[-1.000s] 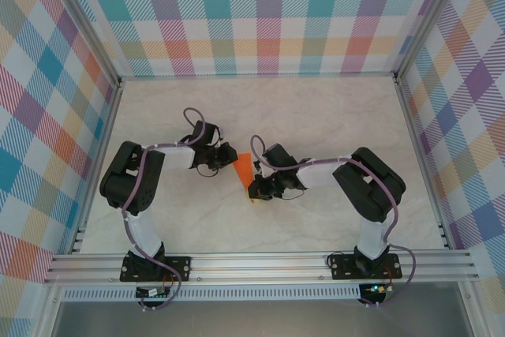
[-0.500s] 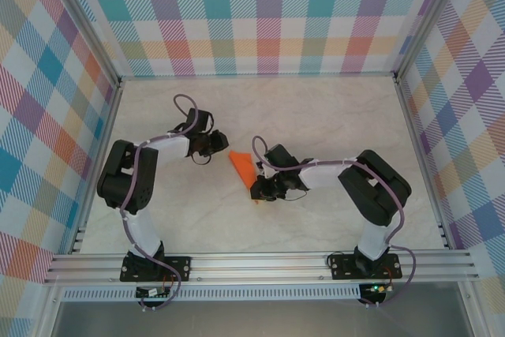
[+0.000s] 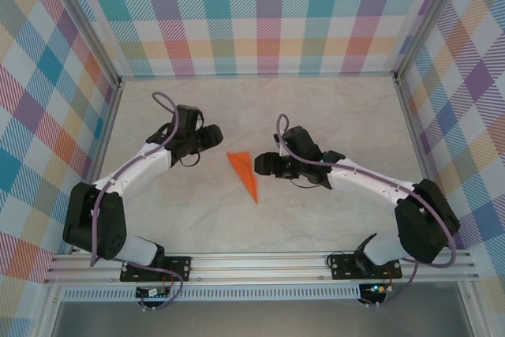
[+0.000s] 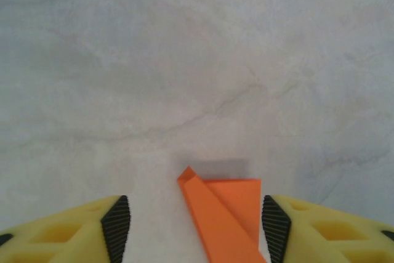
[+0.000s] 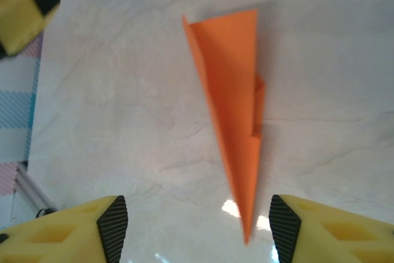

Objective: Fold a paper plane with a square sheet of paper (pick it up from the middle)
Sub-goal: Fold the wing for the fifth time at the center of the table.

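Top external: paper plane (image 3: 245, 174) clear of left gripper (image 3: 211, 134), right gripper (image 3: 261, 165).

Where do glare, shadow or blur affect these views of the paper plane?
Right wrist view: bright glare spots on the table by the tip of the paper plane, edges crisp. Left wrist view: soft, a faint shadow behind the plane. Top external view: even light, no glare.

I see the paper plane (image 5: 231, 115) as matte orange paper; the surface (image 5: 320, 60) looks smooth, faintly glossy, marble-patterned; the right claw (image 5: 199, 227) shows yellow plastic, dull black pads (image 5: 114, 226).
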`<move>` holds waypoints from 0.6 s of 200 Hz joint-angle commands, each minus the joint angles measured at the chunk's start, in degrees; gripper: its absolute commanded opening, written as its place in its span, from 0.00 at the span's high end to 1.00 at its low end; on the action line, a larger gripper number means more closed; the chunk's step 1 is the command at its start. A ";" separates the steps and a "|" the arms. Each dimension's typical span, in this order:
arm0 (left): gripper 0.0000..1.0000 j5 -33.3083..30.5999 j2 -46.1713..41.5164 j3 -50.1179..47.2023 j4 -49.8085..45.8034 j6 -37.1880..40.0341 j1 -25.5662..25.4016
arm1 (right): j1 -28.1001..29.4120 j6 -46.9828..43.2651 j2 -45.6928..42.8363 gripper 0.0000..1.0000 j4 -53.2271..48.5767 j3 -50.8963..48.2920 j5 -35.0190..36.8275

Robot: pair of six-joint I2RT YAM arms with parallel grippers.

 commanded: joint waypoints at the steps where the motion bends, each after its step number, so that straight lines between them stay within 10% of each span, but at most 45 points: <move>1: 0.32 -6.44 -1.93 -2.08 -7.25 -3.46 -4.05 | -2.49 -0.82 -2.11 0.30 -4.50 -2.41 4.88; 53: 0.22 -12.16 -1.57 -2.51 -9.24 -12.55 -15.57 | -5.80 -1.08 -3.96 0.00 -5.36 -6.09 8.81; 120: 0.28 -13.45 11.62 5.23 -9.24 -17.42 -23.17 | -6.17 -0.65 -1.26 0.00 -5.08 -6.37 8.84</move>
